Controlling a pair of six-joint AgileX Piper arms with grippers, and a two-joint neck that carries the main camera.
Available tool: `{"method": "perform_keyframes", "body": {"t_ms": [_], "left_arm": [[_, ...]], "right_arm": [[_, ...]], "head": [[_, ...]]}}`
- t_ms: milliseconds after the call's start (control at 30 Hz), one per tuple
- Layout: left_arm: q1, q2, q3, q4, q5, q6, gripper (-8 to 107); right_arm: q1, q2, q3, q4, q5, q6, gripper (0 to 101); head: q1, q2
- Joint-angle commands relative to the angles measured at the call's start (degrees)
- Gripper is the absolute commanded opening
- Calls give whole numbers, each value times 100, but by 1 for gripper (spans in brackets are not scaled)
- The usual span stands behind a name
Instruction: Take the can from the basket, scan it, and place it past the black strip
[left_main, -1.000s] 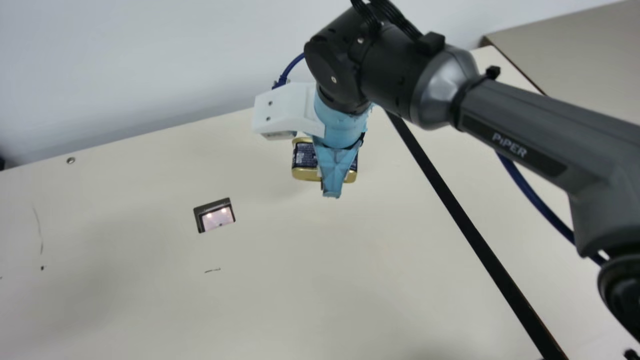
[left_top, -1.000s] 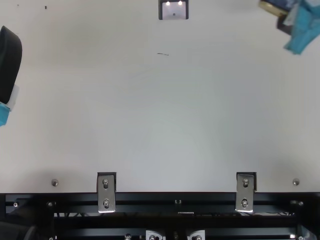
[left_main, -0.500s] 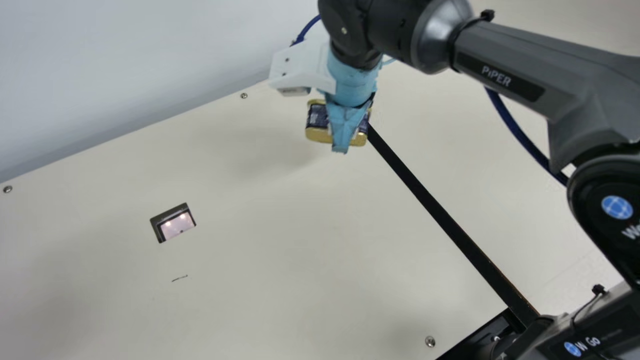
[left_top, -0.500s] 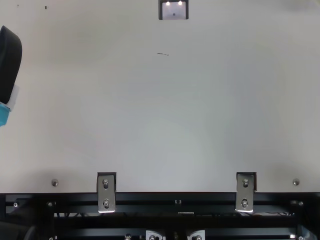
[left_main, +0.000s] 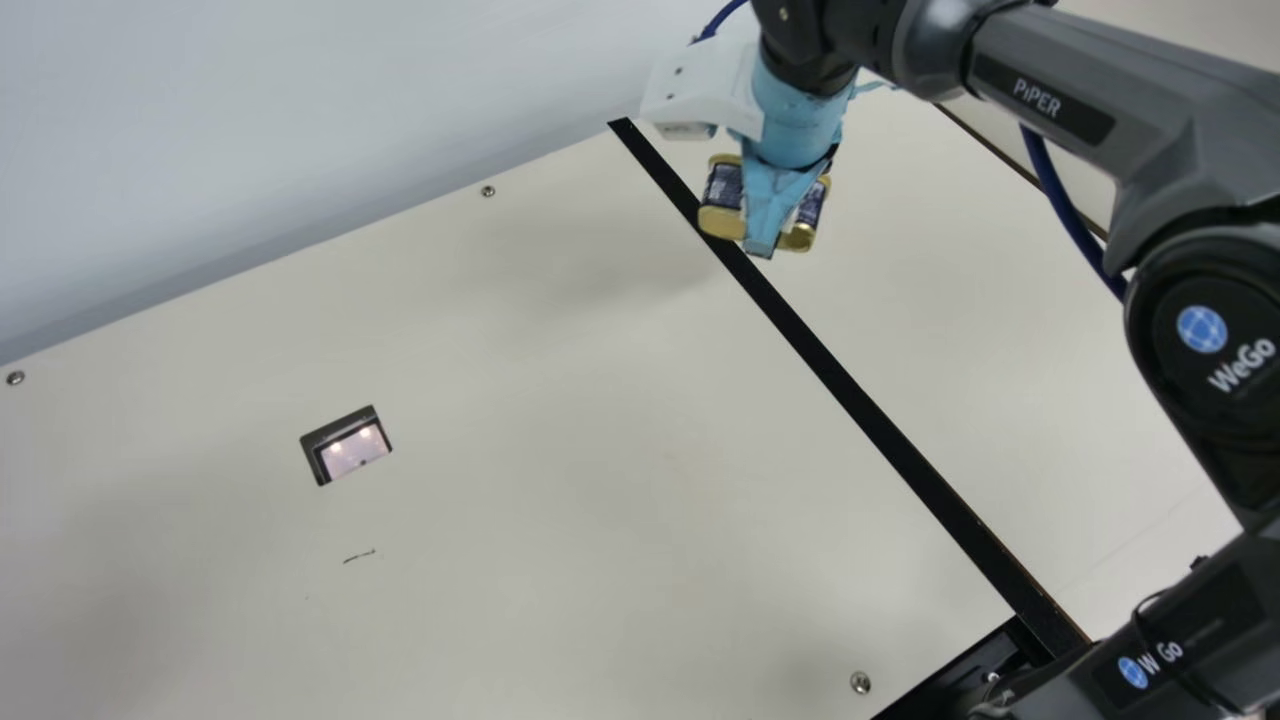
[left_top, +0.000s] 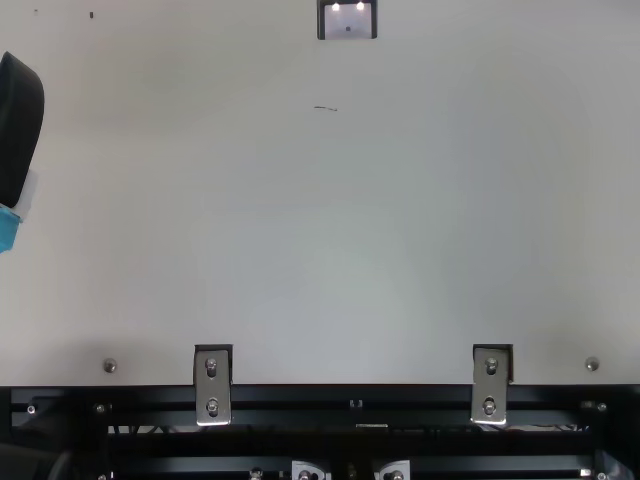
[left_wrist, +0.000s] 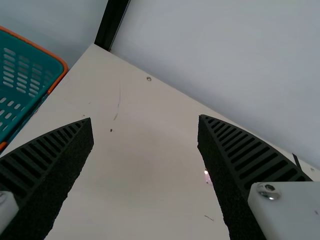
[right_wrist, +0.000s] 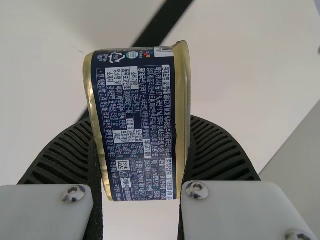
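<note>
Can (left_main: 724, 188) clamped in the right pincer (right_wrist: 141, 120), above the desk (left_main: 560, 430), upper part of main view, right of centre. It overlaps the black strip (left_main: 850, 390) there; the right wrist view also has the strip behind it. Left pincer (left_wrist: 145, 119) has its jaws spread wide, nothing between them.

Status: pick done, can is out of the basket (left_wrist: 20, 75). Scan probably done too, judging by how far it is from the scanner window (left_main: 352, 452), lower left of main view, but no frame confirms a read. Left to do: clear the strip, lower, release, back off.

Materials: can is a rounded-corner box shape, gold metal rims, glossy navy label with dense pale print. Fingers (right_wrist: 60, 155) are black and ribbed, with rough-looking inner faces. Desk is smooth, matte cream. Strip is flat, dark, straight-edged. Basket is teal slotted plastic with an orange rim, by the desk edge in the left wrist view.

Risk: an early release could leave the can on the strip. Smooth metal may slip if the grip eases, so lower it level.
</note>
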Motion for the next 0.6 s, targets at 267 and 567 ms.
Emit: {"method": "perform_keyframes", "body": {"t_ms": [267,567], "left_arm": [[0,0,0,0,0,0,90],[0,0,0,0,0,0,90]], "right_arm": [[-706,416,18,91,-353,20,0],[-1070,615,365,342,-852,227,0]], "head": [[-15,-80],[-15,-80]]}}
